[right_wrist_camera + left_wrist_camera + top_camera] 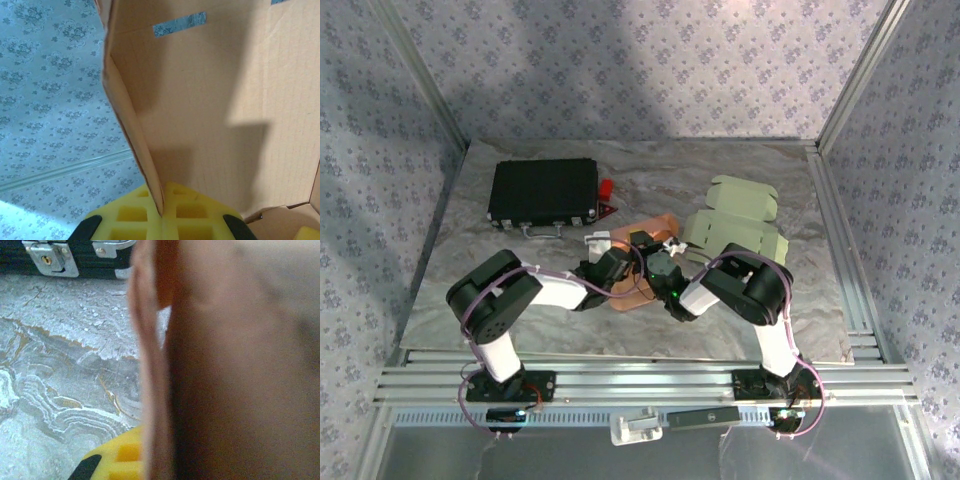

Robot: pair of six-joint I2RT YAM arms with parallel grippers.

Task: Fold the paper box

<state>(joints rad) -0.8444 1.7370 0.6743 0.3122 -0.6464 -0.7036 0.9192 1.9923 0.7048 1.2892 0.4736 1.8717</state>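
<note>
Marbled table point(820, 300), walled in by patterned panels. At its back left lies a black case point(542, 190), its metal latches facing the arms; at the back right lies a pale green flat carton point(740, 220), unfolded. The brown paper box point(655, 225), partly erected, stands at the centre of the table, between the case and the carton and just ahead of both arms. The left gripper point(620, 262) meets it from the left; in the left wrist view a box wall point(240, 365) stands against its one visible yellow pad point(125, 457), the jaws pinched together on the card. The right gripper point(162, 210) is clamped on the edge of an upright flap, both yellow pads pressed to it. A small red object point(606, 190) touches the case's right end
</note>
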